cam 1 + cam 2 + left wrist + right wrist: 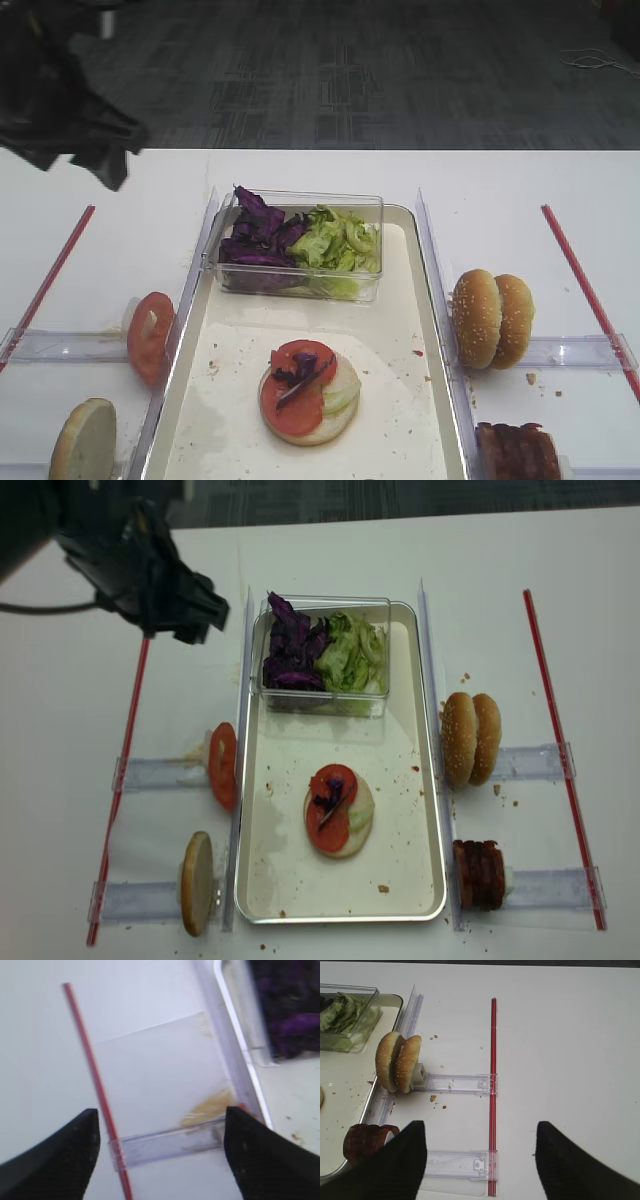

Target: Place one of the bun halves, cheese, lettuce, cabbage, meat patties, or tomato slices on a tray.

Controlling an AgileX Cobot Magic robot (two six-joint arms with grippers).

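On the cream tray (400, 400) (400, 850) lies a bun half topped with lettuce, tomato slices and a cabbage shred (305, 390) (338, 810). Two bun halves (492, 318) (397, 1062) stand on edge right of the tray, with meat patties (518, 452) (365, 1142) nearer the front. Left of the tray stand tomato slices (150, 335) (222, 765) and another bun half (85, 440) (197, 882). My left gripper (160, 1110) (175, 610) hangs open and empty above the table's far left. My right gripper (480, 1125) is open short of the right rails. Cheese is out of view.
A clear tub at the tray's far end holds purple cabbage (255, 240) and green lettuce (335, 240). Clear plastic rails (455, 1082) (170, 1142) and red strips (493, 1085) (95, 1085) flank the tray. A yellowish smear (210, 1107) marks the left side. Crumbs dot the table.
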